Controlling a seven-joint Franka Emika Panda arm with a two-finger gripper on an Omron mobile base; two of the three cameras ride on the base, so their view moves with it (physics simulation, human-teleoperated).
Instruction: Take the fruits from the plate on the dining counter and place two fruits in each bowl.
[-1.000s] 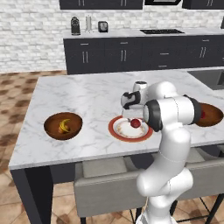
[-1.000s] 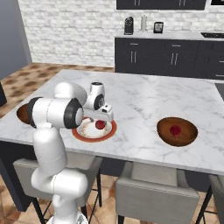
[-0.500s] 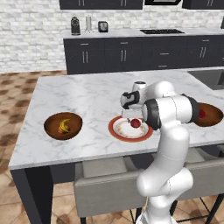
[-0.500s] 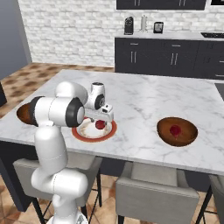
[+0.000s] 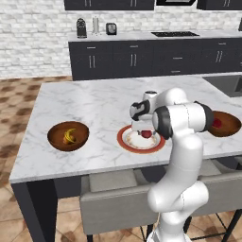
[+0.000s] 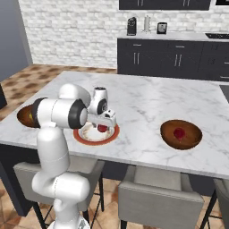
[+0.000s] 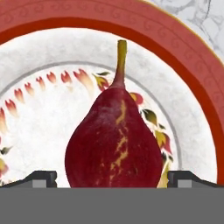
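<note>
A dark red, pear-shaped fruit (image 7: 113,144) with a stem lies on the red-rimmed white plate (image 7: 52,17) near the front edge of the dining counter (image 5: 94,104). My gripper (image 7: 114,178) is low over it and open, with one fingertip on each side of the fruit. From the base views the gripper (image 5: 142,128) (image 6: 106,120) hangs over the plate (image 5: 128,143) (image 6: 84,137). The left bowl (image 5: 54,139) (image 6: 23,117) holds a yellow banana (image 5: 70,136). A red fruit (image 5: 217,123) (image 6: 179,133) sits in the right bowl (image 5: 231,127) (image 6: 193,138).
Grey chairs (image 5: 118,198) (image 6: 156,201) stand against the counter's near edge below the plate. A dark cabinet run (image 5: 142,56) with small appliances lines the back wall. Bare marble lies between the plate and each bowl.
The hand has sunk very slightly toward the plate. The jaws remain open and the fruits have not moved.
</note>
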